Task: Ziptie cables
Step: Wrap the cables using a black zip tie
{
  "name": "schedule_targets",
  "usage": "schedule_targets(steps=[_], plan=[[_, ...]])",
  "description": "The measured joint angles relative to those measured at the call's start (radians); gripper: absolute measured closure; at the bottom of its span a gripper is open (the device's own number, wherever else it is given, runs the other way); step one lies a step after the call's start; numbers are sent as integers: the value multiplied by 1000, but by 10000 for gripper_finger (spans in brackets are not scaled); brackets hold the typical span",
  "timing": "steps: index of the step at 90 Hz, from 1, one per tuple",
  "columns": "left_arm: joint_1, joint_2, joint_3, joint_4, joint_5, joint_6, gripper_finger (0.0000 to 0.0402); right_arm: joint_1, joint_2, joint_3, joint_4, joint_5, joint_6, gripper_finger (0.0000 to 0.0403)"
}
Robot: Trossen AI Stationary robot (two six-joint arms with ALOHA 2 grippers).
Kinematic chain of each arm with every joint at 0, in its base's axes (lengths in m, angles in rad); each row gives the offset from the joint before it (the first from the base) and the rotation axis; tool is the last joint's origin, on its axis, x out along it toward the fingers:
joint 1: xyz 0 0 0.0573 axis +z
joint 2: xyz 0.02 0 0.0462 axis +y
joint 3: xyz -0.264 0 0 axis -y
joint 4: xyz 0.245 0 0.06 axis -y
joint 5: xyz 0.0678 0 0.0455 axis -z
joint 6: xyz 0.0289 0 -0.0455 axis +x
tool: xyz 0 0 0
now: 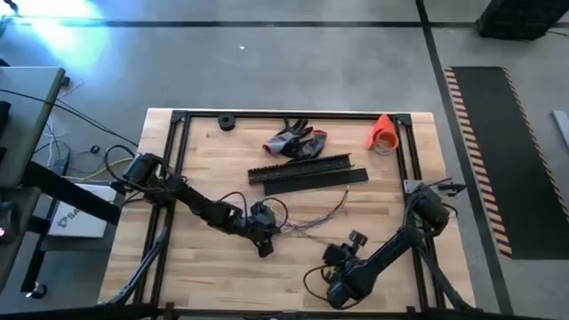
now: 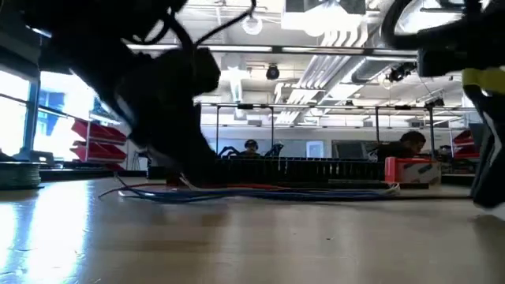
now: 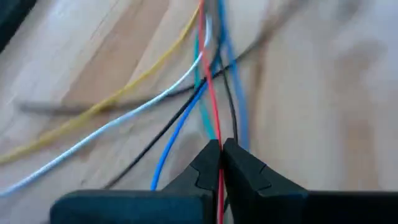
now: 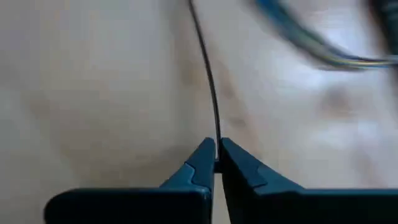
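Left hand (image 3: 221,144) is pinching only the red wire; the other cables are fanning out beyond its tips, limp, light, slippery. Right hand (image 4: 216,144) is clamping a thin black strand (image 4: 208,81). Advise gathering near the pinch.

No readable text, label, brand or number shows anywhere; a white box (image 1: 78,218) beside the table bears dark lettering (too small to read).

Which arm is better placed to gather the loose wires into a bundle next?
Probably the left. Its claw is shut on the red wire, right where the cables fan out. The right claw pinches a thin black strand and sits farther toward the table's near edge.
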Motion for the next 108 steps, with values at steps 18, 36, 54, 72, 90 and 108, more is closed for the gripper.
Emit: schedule_targets(steps=[18,36,54,72,90,108], plan=[[-7,-22,0,12,-17,0,399,-89,-2,49,-209,-127,-229,402],[-7,-22,1,23,-17,-16,399,-143,-3,110,-62,-175,-585,403],[-7,-23,1,32,-20,-15,399,-194,-3,106,286,-288,-836,403],[-12,-23,1,29,-24,-16,399,-219,-4,74,488,-365,-895,403],[-49,-24,1,35,-26,-9,399,-224,-4,70,464,-302,-845,403],[-114,-24,1,35,-71,-50,399,-219,-6,70,337,-268,-683,403]])
